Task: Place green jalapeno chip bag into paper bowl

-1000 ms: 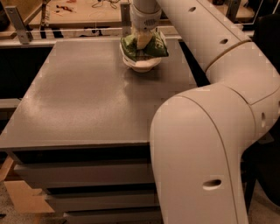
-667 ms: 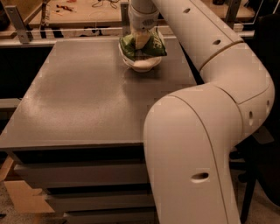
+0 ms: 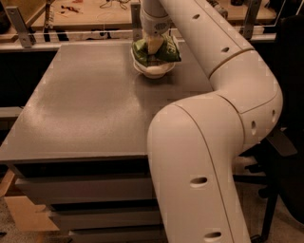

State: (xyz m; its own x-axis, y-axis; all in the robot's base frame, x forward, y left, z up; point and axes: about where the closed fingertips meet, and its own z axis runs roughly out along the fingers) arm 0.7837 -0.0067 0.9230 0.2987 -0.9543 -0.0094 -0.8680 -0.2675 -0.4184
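The green jalapeno chip bag [image 3: 167, 53] lies crumpled on top of the white paper bowl [image 3: 154, 72] at the far middle of the grey table [image 3: 95, 104]. The bag spills over the bowl's rim on both sides, so only the front of the bowl shows. My gripper [image 3: 154, 43] comes straight down from the top edge of the camera view onto the middle of the bag and is shut on it.
My white arm [image 3: 213, 142] bends across the right half of the view and hides the table's right front part. A workbench with tools [image 3: 85, 12] and a metal rail [image 3: 71, 34] stand behind the table. Drawers [image 3: 80, 190] are below, and a dark chair [image 3: 285, 142] is at the right.
The arm's elbow has swung slightly left and farther from the camera. The gripper stays on the chip bag over the bowl, with the bag in about the same place.
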